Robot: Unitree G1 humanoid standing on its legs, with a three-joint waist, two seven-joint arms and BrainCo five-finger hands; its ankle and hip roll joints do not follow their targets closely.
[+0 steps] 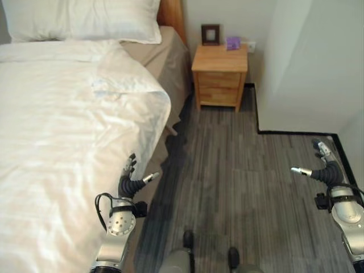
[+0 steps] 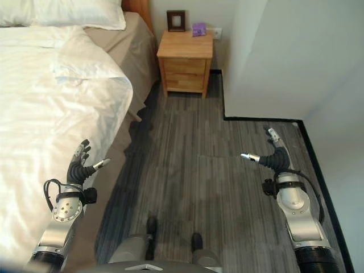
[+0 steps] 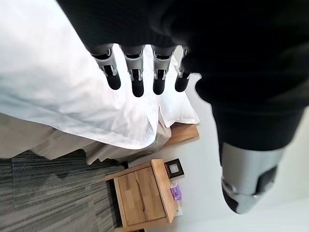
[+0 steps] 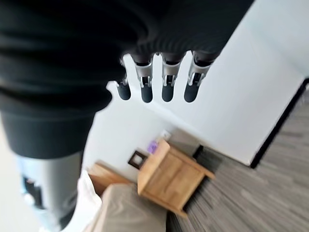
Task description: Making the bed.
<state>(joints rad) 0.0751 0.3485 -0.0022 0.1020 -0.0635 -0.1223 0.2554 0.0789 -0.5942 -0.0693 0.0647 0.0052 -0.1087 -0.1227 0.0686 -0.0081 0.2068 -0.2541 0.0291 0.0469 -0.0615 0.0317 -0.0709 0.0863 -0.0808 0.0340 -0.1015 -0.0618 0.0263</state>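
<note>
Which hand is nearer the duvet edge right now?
Left. The left hand is open right beside the duvet edge, holding nothing. The right hand is open over the floor, well away from the bed.

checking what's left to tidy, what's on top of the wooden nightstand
On the light wooden nightstand stand a small dark picture frame at the back and a small purple object beside it. The rest of its top is bare. Its drawers are closed, so their contents are hidden.
</note>
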